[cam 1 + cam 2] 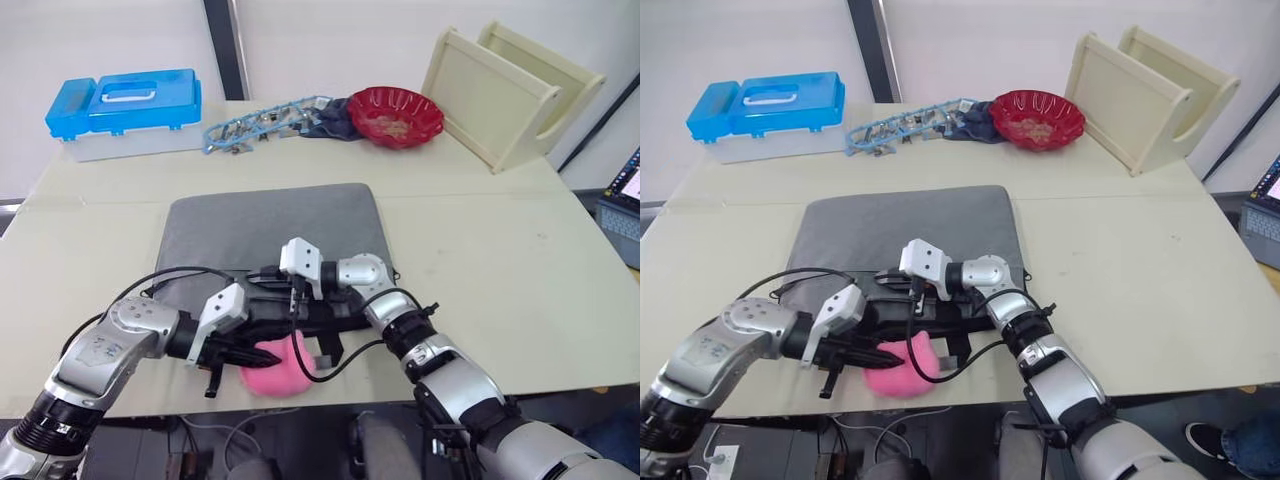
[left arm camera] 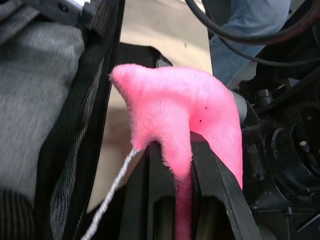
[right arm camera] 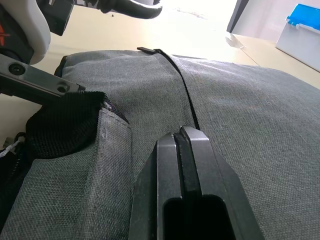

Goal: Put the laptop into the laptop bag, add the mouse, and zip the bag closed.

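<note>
The grey laptop bag (image 1: 265, 225) lies flat in the middle of the table, its black trim and straps (image 1: 322, 312) at the near edge. My left gripper (image 1: 262, 352) hovers at that near edge, shut on a pink fuzzy object (image 1: 280, 372); in the left wrist view the pink fabric (image 2: 172, 105) is pinched between my fingers (image 2: 215, 175). My right gripper (image 3: 186, 132) is shut, its tips resting low on the bag's grey fabric (image 3: 240, 115) beside a black mesh opening (image 3: 62, 127). The laptop is at the far right and the mouse is out of view.
At the back of the table stand a blue-lidded box (image 1: 125, 105), a tangle of blue clips (image 1: 262, 122), a red bowl (image 1: 395, 115) and a cream wooden rack (image 1: 505, 85). Cables loop off both wrists near the front edge (image 1: 560, 390).
</note>
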